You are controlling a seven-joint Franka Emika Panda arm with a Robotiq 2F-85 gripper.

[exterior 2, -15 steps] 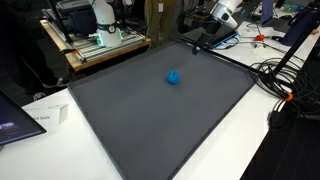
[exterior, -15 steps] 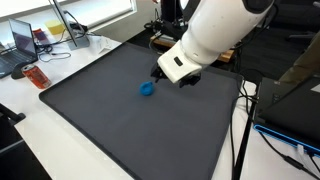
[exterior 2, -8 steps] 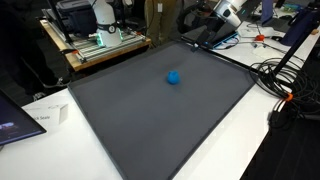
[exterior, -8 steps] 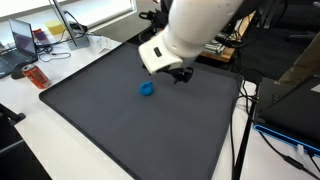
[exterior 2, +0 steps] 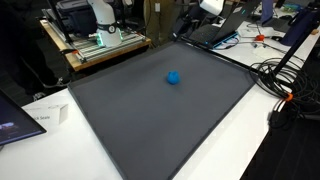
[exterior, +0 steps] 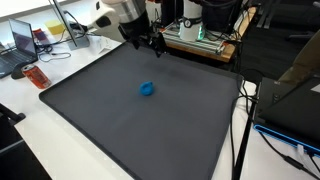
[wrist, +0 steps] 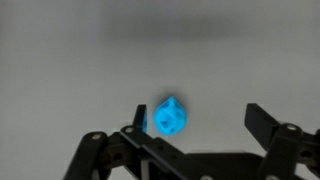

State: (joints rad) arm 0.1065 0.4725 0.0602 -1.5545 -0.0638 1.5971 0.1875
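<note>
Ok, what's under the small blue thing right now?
Only the dark grey mat; the blue thing lies directly on it in both exterior views. The patch right beneath it is covered, so not visible.

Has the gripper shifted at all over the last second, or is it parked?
Yes. In an exterior view the gripper has pulled up and back from the blue object, which stayed put, to the far edge of the dark mat.

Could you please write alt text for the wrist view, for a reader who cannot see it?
A small bright blue object lies on a plain grey mat, blurred and seen from above. The open gripper shows at the bottom edge: its two dark fingers stand wide apart, and the object appears in the gap between them, untouched.
</note>
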